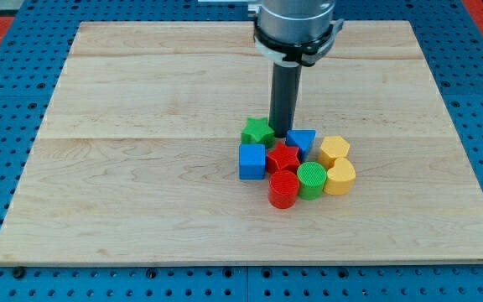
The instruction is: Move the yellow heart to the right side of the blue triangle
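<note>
Closest to the camera is the bottom edge of the wooden board point(250, 256), the largest thing here. It is bare there, and all 8 blocks sit in 1 tight group a little toward the right edge from the middle.

Next in size is the arm with its dark rod. It has no jaws, so nothing is open, closed or held. My tip point(281, 135) stands at the side of the group facing the top edge, in the gap between the green star point(257, 131) and the blue triangle point(302, 140), just beside both.

The blue cube point(251, 161) is at the group's left. Then come the red star point(284, 157) in the middle, and the red cylinder point(283, 190) and the green cylinder point(311, 180) toward the bottom edge.

The yellow heart point(340, 177), as I read its rounded shape, is the group's corner toward the bottom and right edges. It touches the green cylinder and lies below another yellow block point(334, 150), which looks like a hexagon.

I judge the task is at the approach step: the tip is not at the heart. The place right of the triangle is taken by the other yellow block. I think the tip must next go around the group to the heart's bottom side, without disturbing the triangle, and push it toward the top edge carefully.
</note>
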### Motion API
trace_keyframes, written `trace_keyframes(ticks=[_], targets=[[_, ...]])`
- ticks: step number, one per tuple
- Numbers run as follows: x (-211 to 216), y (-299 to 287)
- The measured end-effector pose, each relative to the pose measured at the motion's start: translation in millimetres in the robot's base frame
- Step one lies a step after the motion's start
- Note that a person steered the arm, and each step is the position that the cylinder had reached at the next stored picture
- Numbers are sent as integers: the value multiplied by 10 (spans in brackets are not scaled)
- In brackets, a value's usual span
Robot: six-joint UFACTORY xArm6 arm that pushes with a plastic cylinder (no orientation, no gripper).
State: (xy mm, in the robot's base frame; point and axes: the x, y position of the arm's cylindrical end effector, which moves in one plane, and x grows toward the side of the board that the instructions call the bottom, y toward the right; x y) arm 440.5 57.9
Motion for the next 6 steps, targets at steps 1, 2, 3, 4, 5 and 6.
trace_keyframes(ticks=[1, 2, 3, 4, 5, 6], targets=[[5, 1127], [251, 1987], [1316, 1778], [1281, 808], [764, 819], [507, 936]])
